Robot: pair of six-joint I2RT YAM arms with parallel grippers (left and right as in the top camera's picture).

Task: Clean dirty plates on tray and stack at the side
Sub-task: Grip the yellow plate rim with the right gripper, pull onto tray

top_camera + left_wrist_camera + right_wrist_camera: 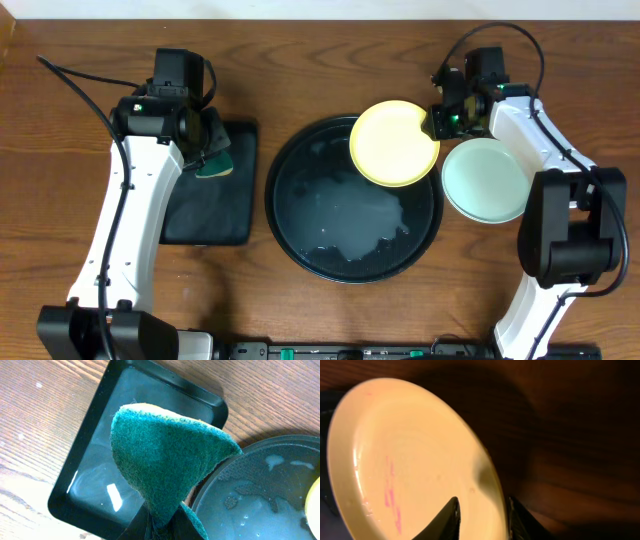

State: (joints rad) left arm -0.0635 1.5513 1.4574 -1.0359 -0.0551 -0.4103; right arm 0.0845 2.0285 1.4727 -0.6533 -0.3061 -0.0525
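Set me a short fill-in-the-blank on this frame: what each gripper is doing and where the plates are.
1. The right gripper is closing on the rim of the yellow plate, which bears ______ smears.
2. The left gripper holds the sponge over the ______ black tray.
3. The mint plate lies on the ______, beside the round tray.
Missing words: pink; rectangular; table.

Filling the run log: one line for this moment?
left gripper: holds green sponge over rectangular tray | right gripper: closing on yellow plate, pink-streaked, over round tray rim | mint plate: on table
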